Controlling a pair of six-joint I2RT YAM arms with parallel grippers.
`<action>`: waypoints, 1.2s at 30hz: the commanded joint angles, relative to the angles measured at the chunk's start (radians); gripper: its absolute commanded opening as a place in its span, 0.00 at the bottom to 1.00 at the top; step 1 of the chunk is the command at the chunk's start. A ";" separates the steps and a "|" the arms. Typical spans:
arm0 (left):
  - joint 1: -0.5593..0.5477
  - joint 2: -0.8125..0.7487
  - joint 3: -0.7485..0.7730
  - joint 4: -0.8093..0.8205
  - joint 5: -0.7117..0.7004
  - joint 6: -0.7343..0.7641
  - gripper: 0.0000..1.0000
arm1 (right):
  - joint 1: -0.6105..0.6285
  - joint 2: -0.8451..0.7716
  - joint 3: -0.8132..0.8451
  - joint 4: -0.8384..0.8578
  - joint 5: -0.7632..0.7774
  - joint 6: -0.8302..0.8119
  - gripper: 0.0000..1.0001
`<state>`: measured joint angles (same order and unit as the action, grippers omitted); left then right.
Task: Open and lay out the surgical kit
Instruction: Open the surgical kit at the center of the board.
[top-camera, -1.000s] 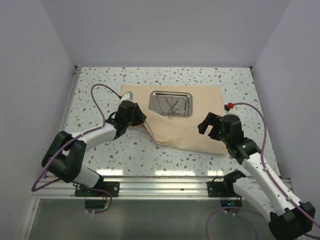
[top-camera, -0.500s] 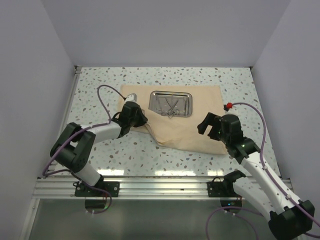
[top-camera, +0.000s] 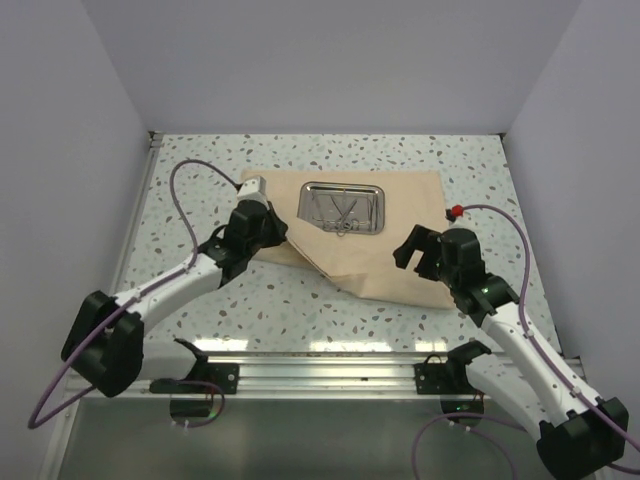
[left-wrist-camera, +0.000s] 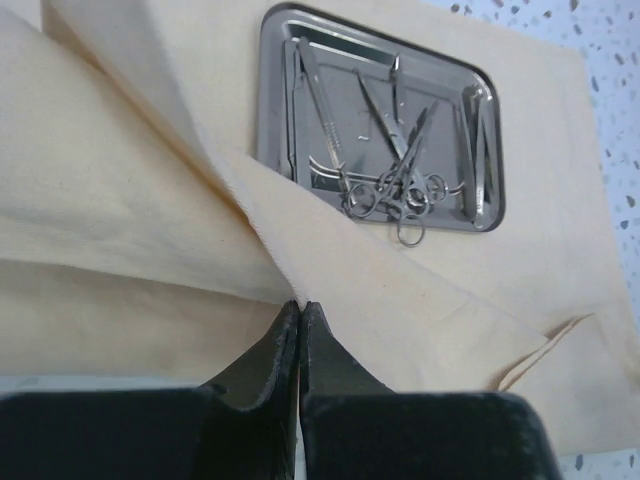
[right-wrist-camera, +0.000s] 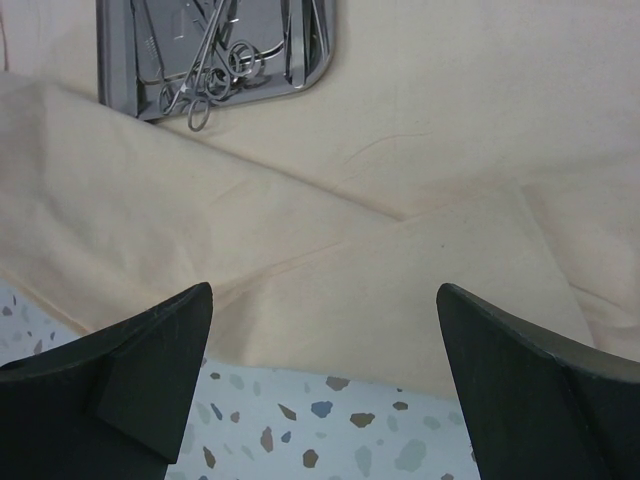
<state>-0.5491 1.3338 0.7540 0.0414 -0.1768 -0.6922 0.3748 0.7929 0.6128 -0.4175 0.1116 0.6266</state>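
Left pincer (left-wrist-camera: 300, 312): pressed together, pinching a fold of the cloth wrap (left-wrist-camera: 110, 190).
Right pincer (right-wrist-camera: 322, 300): spread wide above the wrap's near edge.
Steel tray (left-wrist-camera: 276, 90): on the wrap, holding instruments (left-wrist-camera: 390, 185).

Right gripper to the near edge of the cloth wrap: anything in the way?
Nothing visible. The right gripper hangs open over the near edge of the cloth wrap, with only bare fabric in front of it. The steel tray sits farther back, clear of that path.

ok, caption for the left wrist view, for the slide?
Left gripper pinches a fold of the cloth wrap; beyond it, the steel tray of scissor-like instruments rests on the cloth.
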 joint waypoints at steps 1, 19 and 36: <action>-0.009 -0.117 0.045 -0.139 -0.085 0.054 0.00 | -0.002 -0.009 -0.007 0.046 -0.015 -0.013 0.98; -0.115 -0.751 -0.013 -0.866 -0.013 -0.104 0.00 | -0.002 -0.110 0.008 0.028 -0.003 -0.005 0.98; -0.117 -0.753 -0.139 -0.982 0.065 -0.075 1.00 | -0.001 -0.034 -0.068 -0.126 -0.339 0.050 0.98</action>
<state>-0.6628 0.5858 0.5953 -0.9474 -0.1261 -0.7834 0.3744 0.7265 0.6140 -0.5205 -0.1265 0.6556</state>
